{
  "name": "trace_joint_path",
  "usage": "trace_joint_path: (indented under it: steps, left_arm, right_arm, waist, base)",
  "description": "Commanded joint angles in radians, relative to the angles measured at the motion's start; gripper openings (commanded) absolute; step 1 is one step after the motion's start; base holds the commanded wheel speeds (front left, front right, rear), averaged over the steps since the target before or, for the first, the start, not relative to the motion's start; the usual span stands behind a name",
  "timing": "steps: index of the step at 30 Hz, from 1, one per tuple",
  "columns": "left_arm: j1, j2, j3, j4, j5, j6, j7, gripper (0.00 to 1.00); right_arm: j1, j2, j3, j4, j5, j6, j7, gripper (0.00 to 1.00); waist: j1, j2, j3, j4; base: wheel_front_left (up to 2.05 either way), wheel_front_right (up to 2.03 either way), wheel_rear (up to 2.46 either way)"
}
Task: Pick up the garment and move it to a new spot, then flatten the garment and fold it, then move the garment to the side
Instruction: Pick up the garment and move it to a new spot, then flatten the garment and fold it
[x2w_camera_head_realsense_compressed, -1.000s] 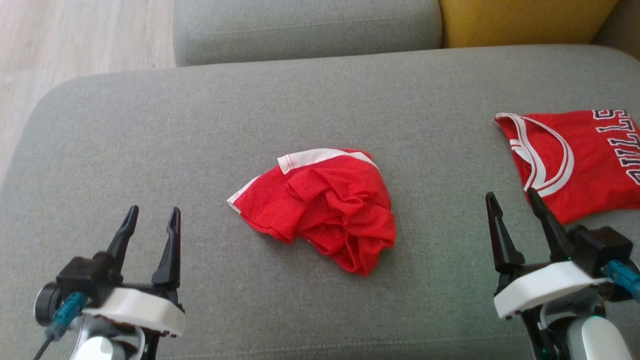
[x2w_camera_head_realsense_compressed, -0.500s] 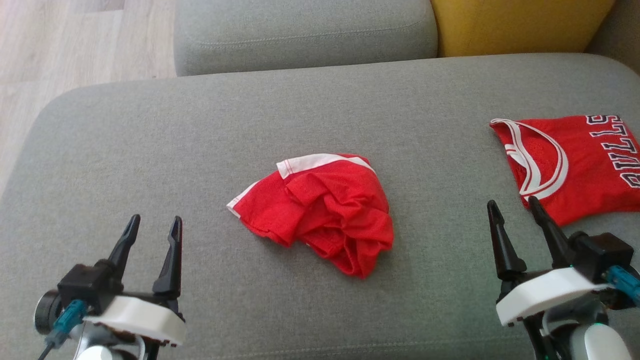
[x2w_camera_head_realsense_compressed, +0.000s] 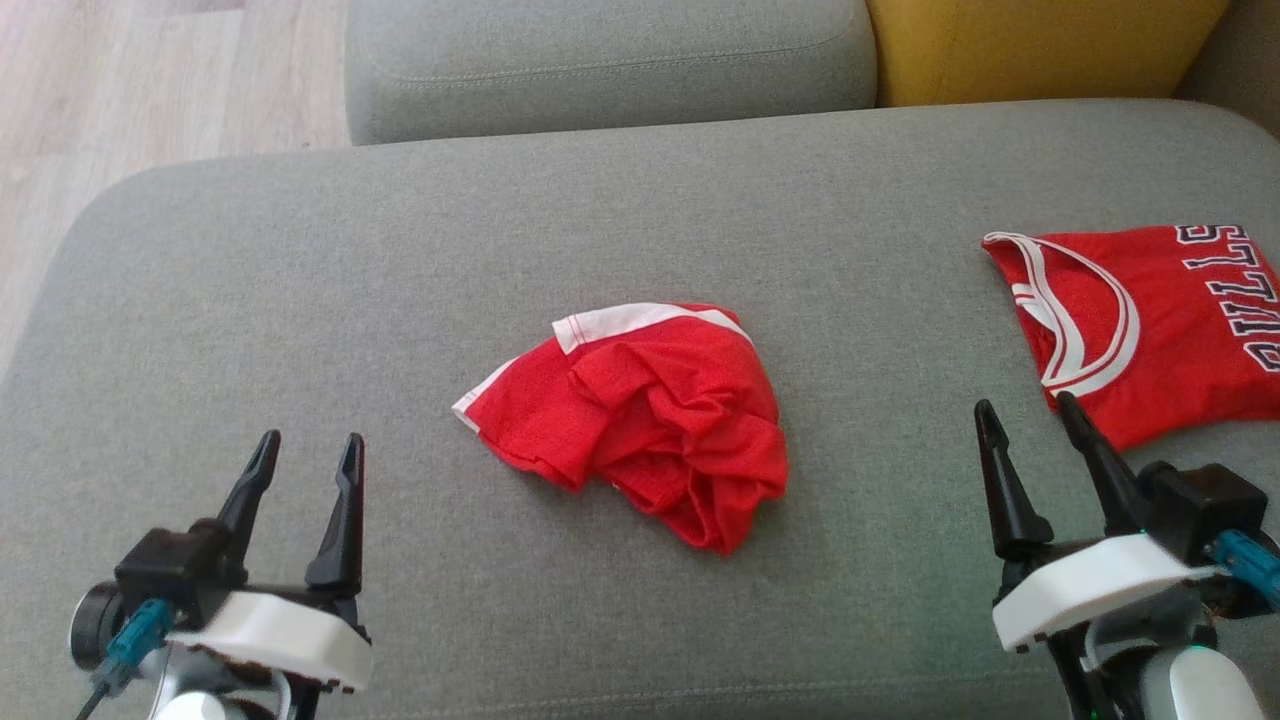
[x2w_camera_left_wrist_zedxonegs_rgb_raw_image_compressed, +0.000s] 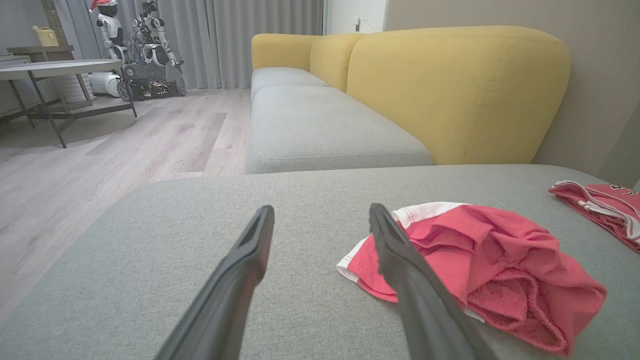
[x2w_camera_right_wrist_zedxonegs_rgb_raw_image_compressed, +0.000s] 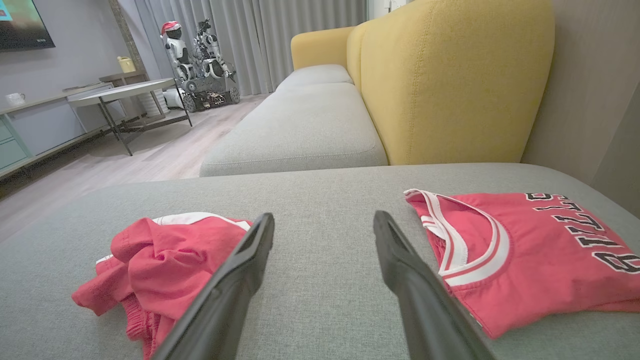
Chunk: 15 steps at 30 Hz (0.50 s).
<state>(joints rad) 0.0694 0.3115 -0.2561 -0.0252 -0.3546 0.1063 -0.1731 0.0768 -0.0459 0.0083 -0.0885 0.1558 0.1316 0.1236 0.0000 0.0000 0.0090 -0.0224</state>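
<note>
A crumpled red garment (x2w_camera_head_realsense_compressed: 650, 415) with white trim lies bunched in the middle of the grey cushion (x2w_camera_head_realsense_compressed: 330, 270). It also shows in the left wrist view (x2w_camera_left_wrist_zedxonegs_rgb_raw_image_compressed: 495, 270) and the right wrist view (x2w_camera_right_wrist_zedxonegs_rgb_raw_image_compressed: 155, 265). My left gripper (x2w_camera_head_realsense_compressed: 307, 450) stands open near the front left, well apart from the garment. My right gripper (x2w_camera_head_realsense_compressed: 1030, 412) stands open at the front right, with nothing between its fingers. Both pairs of fingers point away from me over bare cushion (x2w_camera_left_wrist_zedxonegs_rgb_raw_image_compressed: 320, 220) (x2w_camera_right_wrist_zedxonegs_rgb_raw_image_compressed: 322, 220).
A folded red jersey (x2w_camera_head_realsense_compressed: 1150, 320) with white trim and dark letters lies at the right, just beyond my right gripper, and is seen in the right wrist view (x2w_camera_right_wrist_zedxonegs_rgb_raw_image_compressed: 520, 245). A yellow backrest (x2w_camera_right_wrist_zedxonegs_rgb_raw_image_compressed: 450, 80) rises behind. Wood floor (x2w_camera_head_realsense_compressed: 150, 80) lies past the cushion's left edge.
The head camera has shifted slightly, so the whole picture sits a little lower. Neither gripper nor the garment has moved on the cushion.
</note>
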Motion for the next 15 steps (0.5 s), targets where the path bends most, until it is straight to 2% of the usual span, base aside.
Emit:
trace_joint_path:
  steps: [1,15]
  left_arm:
    - [-0.045,0.027,0.035,-0.030,-0.003,0.007,-0.003,1.00]
    - [-0.090,0.032,0.017,-0.026,0.006,0.006,0.004,1.00]
  right_arm:
    - [-0.028,-0.004,0.020,-0.042,0.001,-0.001,-0.001,1.00]
    - [-0.044,-0.004,0.018,-0.049,0.001,-0.001,-0.005,1.00]
  waist:
    - [0.0000,0.0000,0.001,0.000]
    - [0.0000,0.0000,0.037,-0.003]
  base:
    - [0.00,0.00,0.00]
    - [0.00,0.00,0.00]
